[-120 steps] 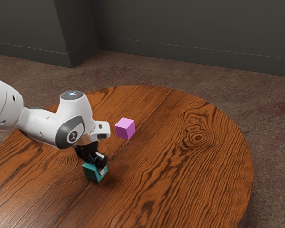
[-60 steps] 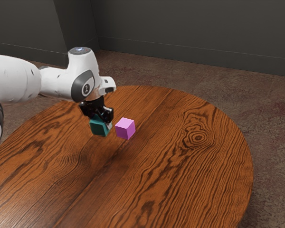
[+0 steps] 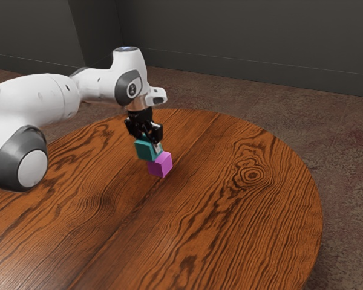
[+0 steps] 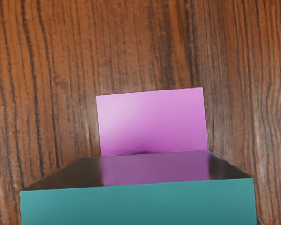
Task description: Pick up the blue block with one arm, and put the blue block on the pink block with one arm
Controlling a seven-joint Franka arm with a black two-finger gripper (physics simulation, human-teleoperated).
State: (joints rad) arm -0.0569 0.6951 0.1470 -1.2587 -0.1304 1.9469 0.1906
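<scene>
My gripper (image 3: 146, 139) is shut on the blue block (image 3: 146, 150), a teal cube held in the air. Right below it, slightly toward the exterior view's right, the pink block (image 3: 161, 164) rests on the round wooden table (image 3: 242, 199). The held cube hangs just above the pink one, and I cannot tell whether they touch. In the wrist view the blue block (image 4: 140, 197) sits large under my hand and covers part of the pink block (image 4: 152, 121).
The table's edge curves round at the exterior view's right and back. A brown floor (image 3: 327, 115) and a dark wall (image 3: 248, 30) lie behind the table.
My arm has lifted the blue block off the table's front left and carried it up and toward the exterior view's right, from beside the pink block to just over it.
</scene>
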